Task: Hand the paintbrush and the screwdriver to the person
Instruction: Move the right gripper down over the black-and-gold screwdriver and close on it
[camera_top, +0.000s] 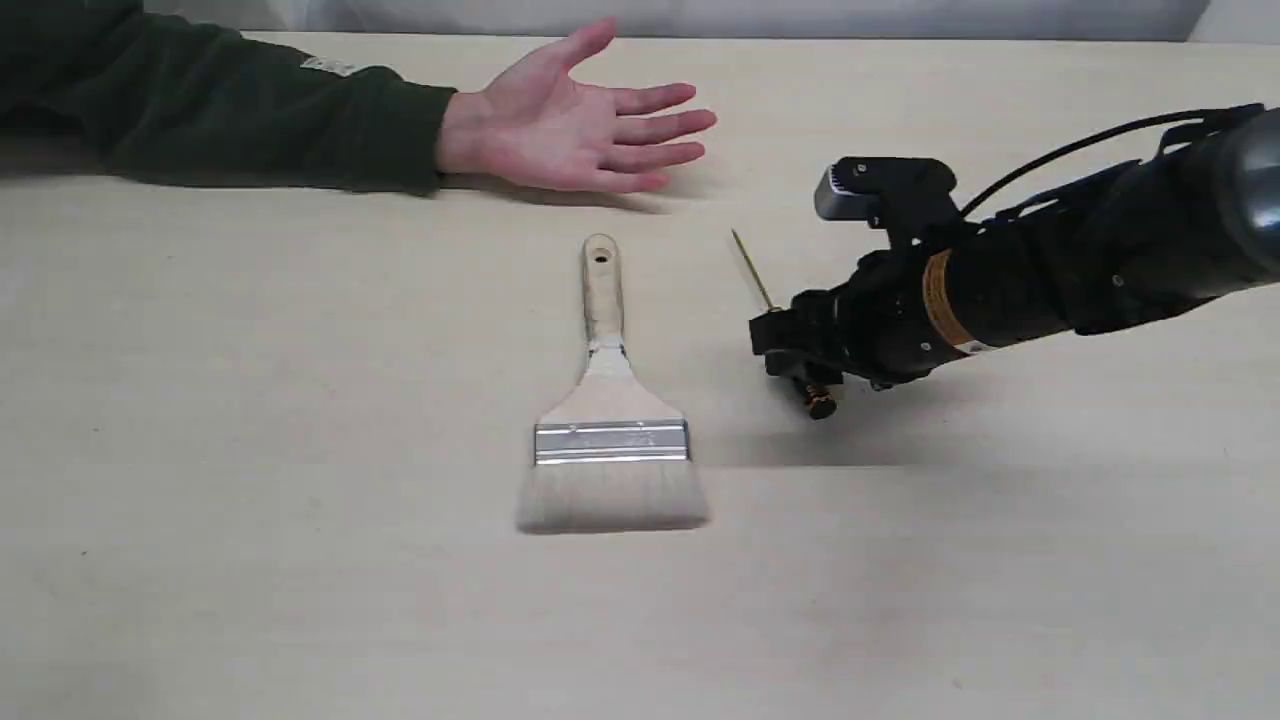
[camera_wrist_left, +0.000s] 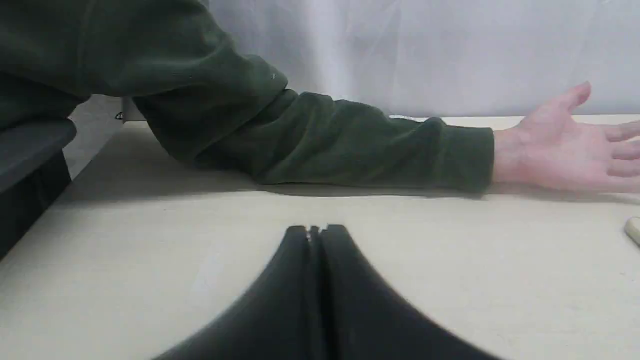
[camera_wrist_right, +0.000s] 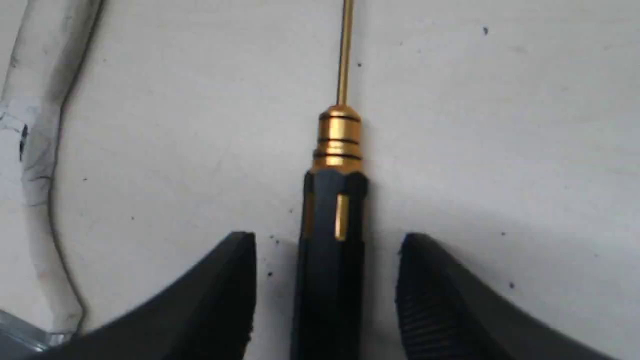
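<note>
- Hidden in the exterior view: my right arm (camera_top: 1050, 270) covers most of the screwdriver (camera_top: 755, 275), so only its thin shaft and gold-ringed butt show on either side. The frame edge cuts the arm off.
- My left arm is outside the exterior view. Its wrist camera alone shows the left jaws, clenched together with a hairline seam between them, gripping nothing, above the pale bench (camera_wrist_left: 150, 280).
- The person is cut off at the dark green sleeve (camera_top: 230, 110). The person's hand (camera_top: 570, 125) rests open, palm up, at the far side of the bench.
- A pale rounded sliver at the edge of the left wrist view is too cropped for me to identify.
- Writing: a white label (camera_top: 328, 66) near the cuff is too small to read. An orange band (camera_top: 937, 300) around my right arm carries print I cannot make out.
- The screwdriver lies on the bench to the right of the paintbrush (camera_top: 610, 420) in the exterior view, apart from it. Its long axis runs near to far on a slight slant, tip toward the far side, butt toward the near edge.
- In the right wrist view the right jaws stand released on either side of the black handle, with a gap on each side.
- The paintbrush lies flat mid-bench, long axis near to far. Its holed handle end points at the hand but lies apart from it, and the bristles point toward the near edge.
</note>
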